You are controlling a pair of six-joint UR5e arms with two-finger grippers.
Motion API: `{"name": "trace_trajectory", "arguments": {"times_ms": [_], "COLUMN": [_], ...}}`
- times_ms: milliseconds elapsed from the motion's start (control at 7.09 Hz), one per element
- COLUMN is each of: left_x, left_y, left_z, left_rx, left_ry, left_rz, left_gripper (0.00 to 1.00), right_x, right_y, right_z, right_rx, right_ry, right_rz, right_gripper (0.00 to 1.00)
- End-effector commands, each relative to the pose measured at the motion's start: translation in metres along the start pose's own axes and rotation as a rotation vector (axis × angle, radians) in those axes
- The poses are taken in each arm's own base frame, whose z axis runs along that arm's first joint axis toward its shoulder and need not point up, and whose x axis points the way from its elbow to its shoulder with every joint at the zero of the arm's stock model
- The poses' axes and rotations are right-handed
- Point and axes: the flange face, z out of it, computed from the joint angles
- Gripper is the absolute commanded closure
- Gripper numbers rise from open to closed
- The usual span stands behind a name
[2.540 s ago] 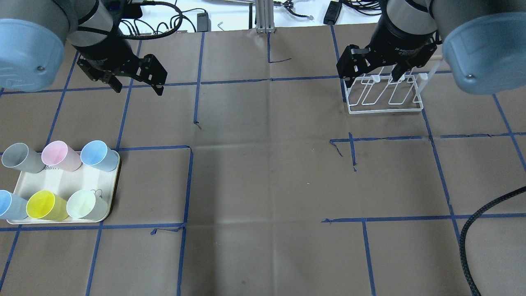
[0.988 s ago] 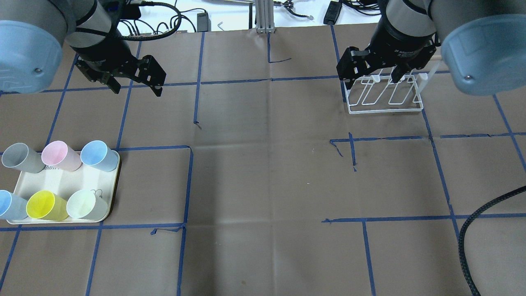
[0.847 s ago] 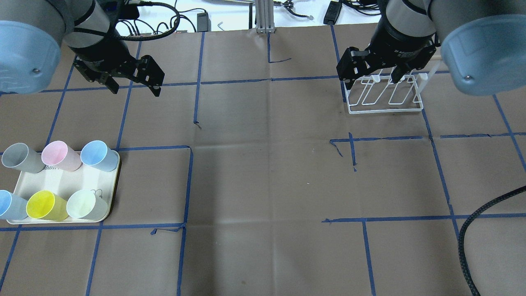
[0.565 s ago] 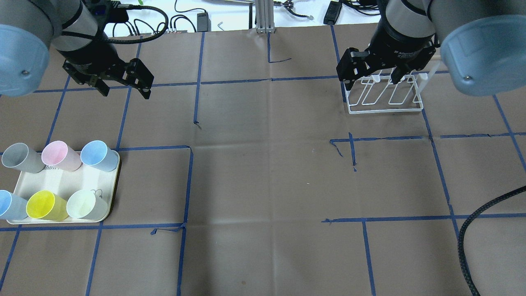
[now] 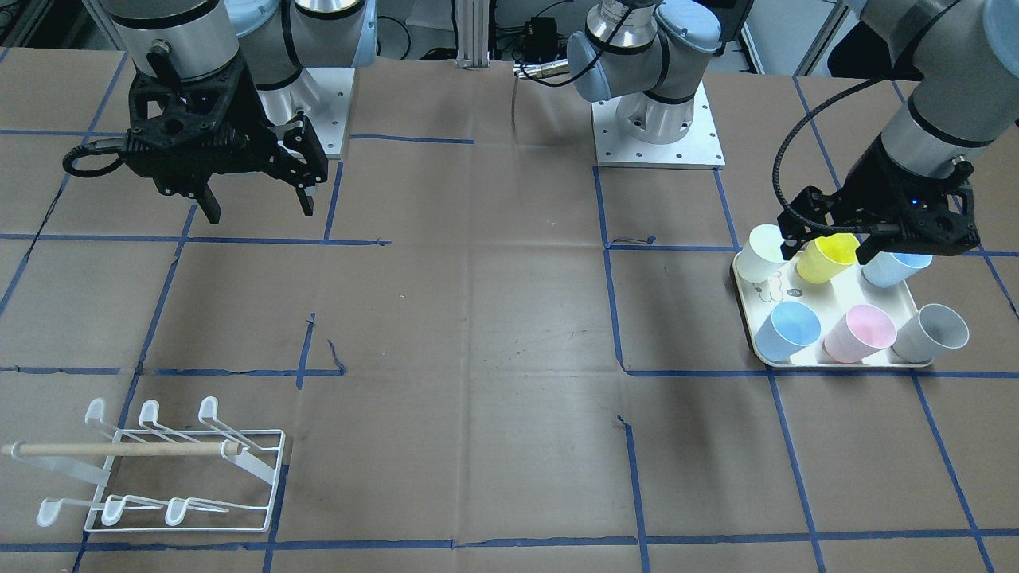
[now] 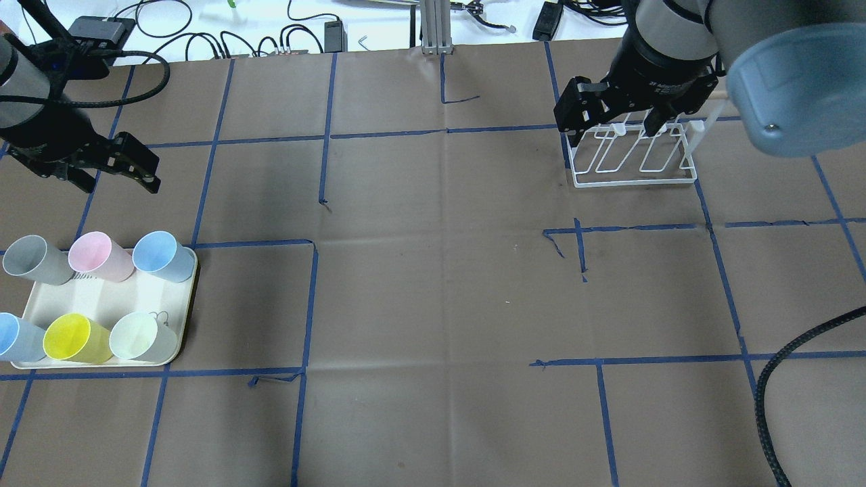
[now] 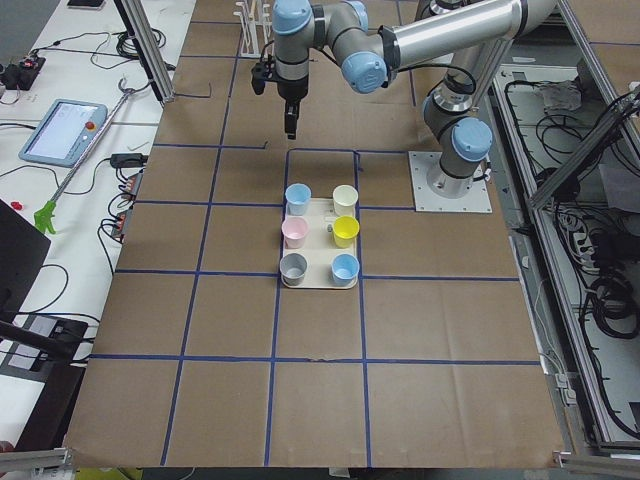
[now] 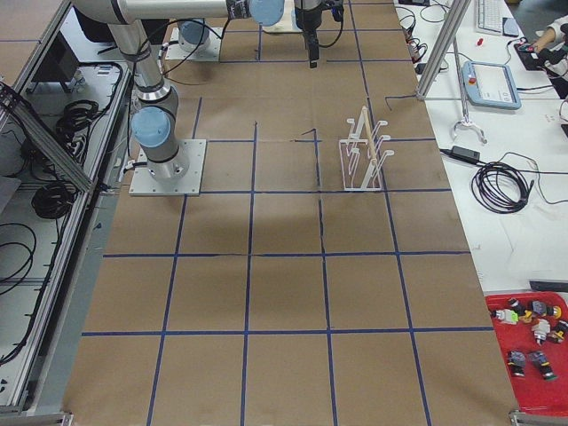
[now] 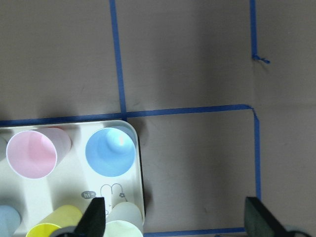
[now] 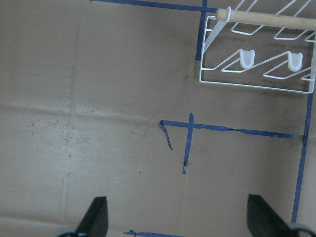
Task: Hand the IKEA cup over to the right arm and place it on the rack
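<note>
Several plastic cups, among them a blue (image 6: 159,253), a pink (image 6: 95,253), a grey (image 6: 30,259) and a yellow one (image 6: 71,338), stand on a cream tray (image 6: 108,297). My left gripper (image 6: 120,184) is open and empty, high over the tray's far side. In the front view it (image 5: 830,251) overlaps the yellow cup (image 5: 828,259). The left wrist view shows the blue cup (image 9: 110,152) and the pink cup (image 9: 32,154) below. My right gripper (image 6: 611,128) is open and empty high above the bare table, on the near side of the white wire rack (image 6: 636,159). The rack also shows in the front view (image 5: 183,469) and the right wrist view (image 10: 256,64).
Brown paper with blue tape lines covers the table. A black braided cable (image 6: 778,379) loops in at the near right. Cables and power bricks (image 6: 331,30) lie past the far edge. The arm bases (image 5: 657,127) stand at the robot's side.
My left arm has swung left and toward the cup tray, its gripper still open. The right arm, the rack and the cups have not moved.
</note>
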Motion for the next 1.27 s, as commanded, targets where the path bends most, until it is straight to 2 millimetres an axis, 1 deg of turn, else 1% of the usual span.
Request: {"name": "trace_trajectory", "arguments": {"times_ms": [0, 141, 282, 423, 565, 706, 847, 988, 1129], "left_x": [-0.031, -0.033, -0.029, -0.027, -0.026, -0.029, -0.028, -0.028, -0.027], "left_y": [0.015, 0.017, 0.022, 0.023, 0.018, 0.013, 0.008, 0.006, 0.005], "left_z": [0.037, 0.067, 0.099, 0.124, 0.139, 0.155, 0.173, 0.185, 0.188], "left_rx": [0.021, 0.038, 0.034, 0.041, 0.027, 0.012, -0.004, -0.023, -0.027], "left_ry": [-0.012, -0.021, -0.014, -0.016, -0.008, 0.0, 0.009, 0.02, 0.022], "left_rz": [0.0, -0.003, -0.004, -0.002, 0.002, 0.002, 0.008, 0.009, 0.011], "left_gripper": [0.02, 0.01, 0.01, 0.01, 0.01, 0.01, 0.01, 0.01, 0.01], "right_x": [0.0, -0.001, -0.001, -0.002, -0.005, -0.01, -0.013, -0.016, -0.022], "right_y": [0.0, -0.001, 0.001, 0.002, 0.002, 0.003, 0.002, 0.0, 0.002], "right_z": [0.0, 0.001, 0.005, 0.01, 0.016, 0.029, 0.029, 0.028, 0.03], "right_rx": [0.001, 0.009, 0.002, 0.032, 0.097, 0.117, 0.161, 0.191, 0.191], "right_ry": [-0.003, -0.007, -0.015, -0.017, -0.037, -0.102, -0.135, -0.185, -0.245], "right_rz": [0.001, 0.001, 0.006, 0.01, 0.015, 0.073, 0.117, 0.147, 0.198], "right_gripper": [0.0, 0.0, 0.0, 0.0, 0.0, 0.0, 0.0, 0.0, 0.0]}}
